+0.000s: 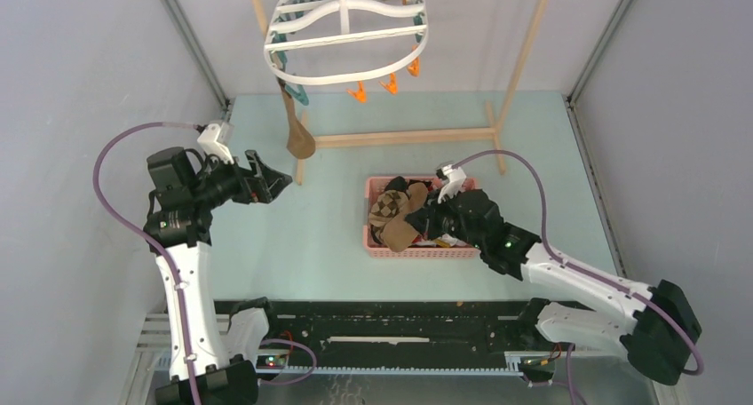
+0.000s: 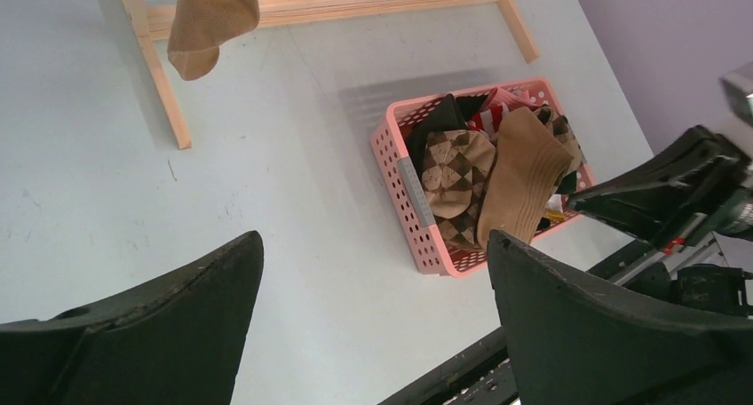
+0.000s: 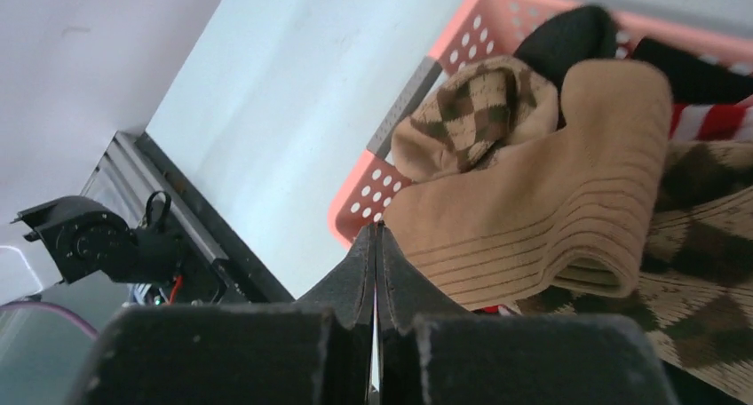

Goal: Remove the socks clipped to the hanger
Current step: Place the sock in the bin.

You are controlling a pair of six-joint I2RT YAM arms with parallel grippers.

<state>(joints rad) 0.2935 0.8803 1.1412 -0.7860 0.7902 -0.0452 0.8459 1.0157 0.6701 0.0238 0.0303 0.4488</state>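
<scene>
Top external: one tan-brown sock (image 1: pixel 299 131) hangs off the hanger (image 1: pixel 346 34).
Left gripper (image 1: pixel 269 176): spread wide; best grasp the sock high, pull straight down.
Right gripper (image 3: pixel 375 241): closed tight over pink basket (image 1: pixel 417 253).

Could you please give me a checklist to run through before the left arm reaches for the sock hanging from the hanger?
1. Left end effector open and empty: ok.
2. Brown sock hanging from the hanger, in view: ok.
3. Nothing between left end effector and sock: ok.
4. Right end effector shut, over the basket, away from the sock: ok.
5. Which clip holds the sock: a teal one.
</scene>
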